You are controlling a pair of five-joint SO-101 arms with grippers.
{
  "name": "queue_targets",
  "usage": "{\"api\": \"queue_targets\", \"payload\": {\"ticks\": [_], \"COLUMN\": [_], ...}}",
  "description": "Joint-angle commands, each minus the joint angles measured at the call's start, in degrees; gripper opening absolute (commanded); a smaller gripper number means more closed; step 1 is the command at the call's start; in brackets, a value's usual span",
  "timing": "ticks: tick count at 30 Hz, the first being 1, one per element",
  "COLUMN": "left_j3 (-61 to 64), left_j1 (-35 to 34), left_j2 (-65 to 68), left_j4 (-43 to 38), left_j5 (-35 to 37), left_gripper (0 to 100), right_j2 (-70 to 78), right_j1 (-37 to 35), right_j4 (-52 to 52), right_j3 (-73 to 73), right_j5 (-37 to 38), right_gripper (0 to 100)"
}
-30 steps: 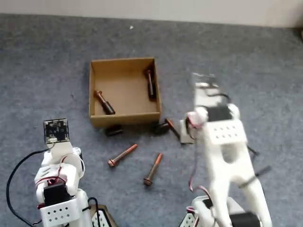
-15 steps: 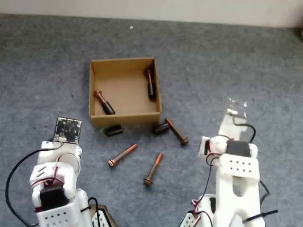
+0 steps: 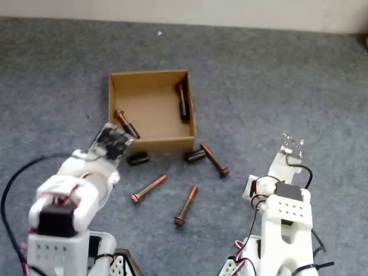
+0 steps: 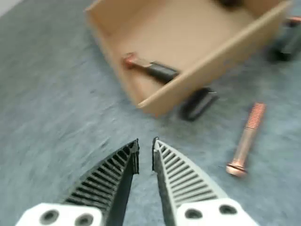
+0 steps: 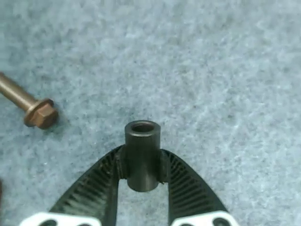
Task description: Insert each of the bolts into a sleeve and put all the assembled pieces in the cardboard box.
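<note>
- While my right gripper (image 5: 142, 164) pinches a black sleeve (image 5: 142, 150) by its sides, the sleeve's open bore faces the wrist camera above the grey carpet (image 3: 276, 75).
- That gripper hangs well to the right of the cardboard box (image 3: 152, 144).
- My left gripper (image 4: 145, 153) holds nothing; its fingers are pressed nearly together, with a thin slit between them, over the carpet just in front of the box's left corner.
- Two assembled pieces lie in the box: one (image 3: 125, 125) by the left wall, another (image 3: 182, 102) along the right wall.
- A loose sleeve (image 3: 137, 158) lies just in front of the box.
- Another sleeve (image 3: 195, 155) touches a bolt (image 3: 214, 161) at the box's front right corner; I cannot tell whether they are joined.
- Two bare bolts (image 3: 149, 188) (image 3: 187, 205) lie nearer my arms, apart from each other.
</note>
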Motion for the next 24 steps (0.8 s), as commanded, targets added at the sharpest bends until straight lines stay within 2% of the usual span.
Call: {"api": "queue_targets", "payload": {"ticks": [1,3,10,14,19,24], "left_j3": [-10.9,-13.7,-28.0,-39.9,-51.6,-61.1], "left_j1": [11.0,15.0,27.5,31.2,34.9,37.7], "left_j2": [13.8,19.6,43.0,57.5,73.0,85.8], "left_j4": [1.2,1.0,1.0,1.0,1.5,1.5], "left_j5": [-6.1,-7.6,-12.7,-13.5,-20.2,-20.8], "left_gripper": [16,19,19,19,19,19], "right_j2": [-1.5,-1.5,-1.5,-1.5,-1.5,-1.5], "right_j1": [1.6,4.2,11.3,13.6,15.3,15.5], "right_j4": [-1.7,-2.7,-5.3,-5.4,-5.4,-7.3], "right_j3": [-0.5,-0.7,-0.8,-1.0,-1.0,-0.7], "right_j5": [-3.4,-4.0,-7.6,-9.3,-10.6,-10.5], "right_gripper": [0.4,0.4,0.4,0.5,0.5,0.5]}}
